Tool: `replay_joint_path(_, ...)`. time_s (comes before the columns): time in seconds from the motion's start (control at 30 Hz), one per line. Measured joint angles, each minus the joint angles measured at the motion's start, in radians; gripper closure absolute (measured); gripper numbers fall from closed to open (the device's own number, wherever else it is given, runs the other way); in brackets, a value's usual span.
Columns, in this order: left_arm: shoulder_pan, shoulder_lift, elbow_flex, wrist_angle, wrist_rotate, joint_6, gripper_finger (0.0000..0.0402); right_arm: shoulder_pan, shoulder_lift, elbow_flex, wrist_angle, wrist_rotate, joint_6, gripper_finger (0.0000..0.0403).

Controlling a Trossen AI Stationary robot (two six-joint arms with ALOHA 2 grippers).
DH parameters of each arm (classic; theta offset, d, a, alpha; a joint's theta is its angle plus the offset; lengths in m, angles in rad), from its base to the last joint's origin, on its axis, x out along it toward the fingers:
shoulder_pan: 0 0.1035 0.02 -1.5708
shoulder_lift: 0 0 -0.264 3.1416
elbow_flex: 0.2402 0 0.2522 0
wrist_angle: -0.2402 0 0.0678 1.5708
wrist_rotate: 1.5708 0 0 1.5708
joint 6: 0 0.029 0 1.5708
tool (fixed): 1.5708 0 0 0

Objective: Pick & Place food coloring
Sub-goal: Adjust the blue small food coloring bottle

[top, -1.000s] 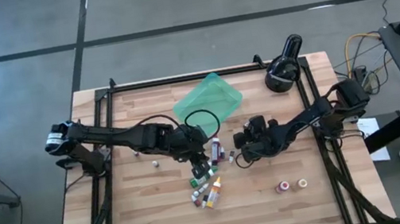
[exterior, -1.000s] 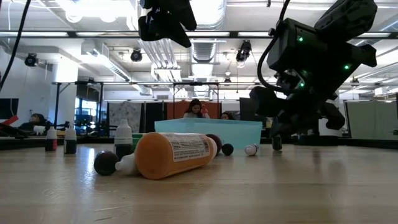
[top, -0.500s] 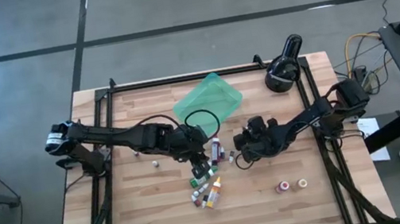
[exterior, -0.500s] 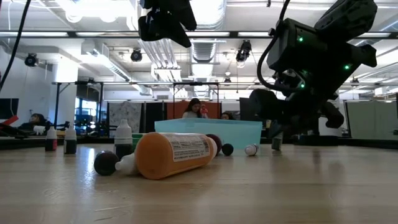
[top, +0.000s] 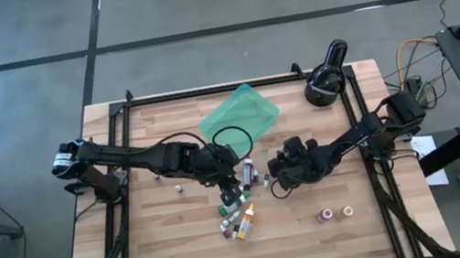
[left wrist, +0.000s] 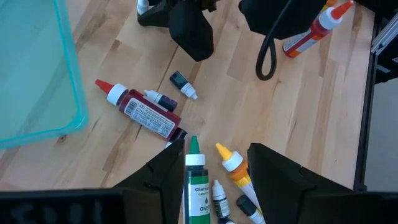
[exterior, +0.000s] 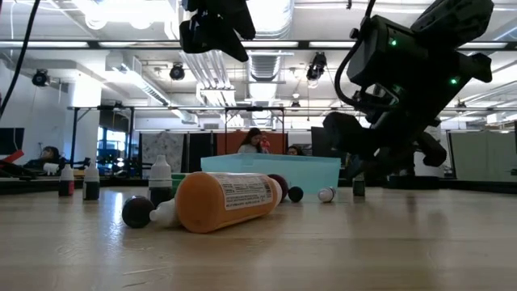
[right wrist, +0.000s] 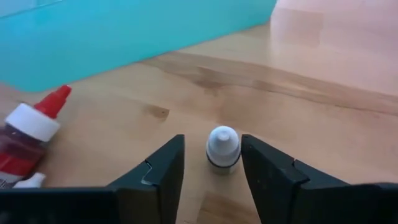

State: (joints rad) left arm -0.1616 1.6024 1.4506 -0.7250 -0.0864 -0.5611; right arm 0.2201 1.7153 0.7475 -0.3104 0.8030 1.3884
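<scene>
Food coloring bottles lie in a loose cluster (top: pixel 239 213) at mid-table, among them a red one (left wrist: pixel 142 112), a green one (left wrist: pixel 196 183) and an orange one (exterior: pixel 226 200) on its side. My left gripper (left wrist: pixel 214 144) hangs open well above that cluster, holding nothing. My right gripper (right wrist: pixel 211 142) is low over the table, open. A tiny white-capped bottle (right wrist: pixel 222 149) stands upright on the wood between its fingers, closer to one of them; it also shows in the low view (exterior: pixel 359 187).
The teal tray (top: pixel 241 113) sits at the far middle of the table, just beyond both grippers. A black round lamp-like device (top: pixel 326 82) is at the far right corner. Two more small bottles (top: pixel 336 213) stand near the right front. Bare wood lies left and front.
My right gripper has opened around the tiny white-capped bottle, which stays upright on the table between the fingers. The hand has rolled slightly without changing place.
</scene>
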Motion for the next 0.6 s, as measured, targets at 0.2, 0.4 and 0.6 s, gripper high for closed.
replay_joint_path(0.2,-0.001,0.0,0.0,0.0,0.0,-0.009,0.0255,0.017,-0.018,0.018,0.001,-0.003,-0.036,0.0231)
replay_joint_path(0.4,-0.007,0.0,0.0,0.0,0.0,-0.014,0.0255,0.02,-0.062,0.019,-0.001,-0.019,-0.033,0.0209)
replay_joint_path(0.6,-0.017,0.0,0.0,0.0,0.0,-0.015,0.0255,0.02,-0.113,0.019,-0.061,-0.019,-0.039,0.0194)
